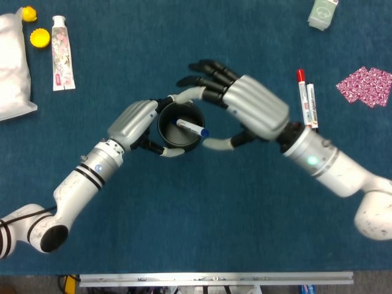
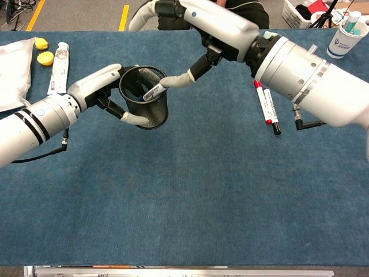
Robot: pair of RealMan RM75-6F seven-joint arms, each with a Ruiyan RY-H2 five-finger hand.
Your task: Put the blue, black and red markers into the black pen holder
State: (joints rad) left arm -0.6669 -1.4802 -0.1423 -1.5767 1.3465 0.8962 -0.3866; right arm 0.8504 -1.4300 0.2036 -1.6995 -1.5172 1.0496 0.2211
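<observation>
While left hand (image 1: 136,122) fingers grip the pen holder (image 1: 179,128), right hand (image 1: 248,110) fingers spread — empty.

both views are bright and evenly lit, seemingly from overhead, with no dim corners. shadows are soft and short: a faint dark patch lies on the blue table cloth (image 1: 184,233) under the right hand (image 1: 245,113), and another beneath the left hand (image 2: 101,92) in the chest view. the silvery backs of both hands carry mild sheen, and the white arm shells show small bright glints without washing out. focus is sharp across the head view; cloth texture reads clearly. the chest view bends slightly at its edges, and the nearest arm shell looks a little soft.
</observation>
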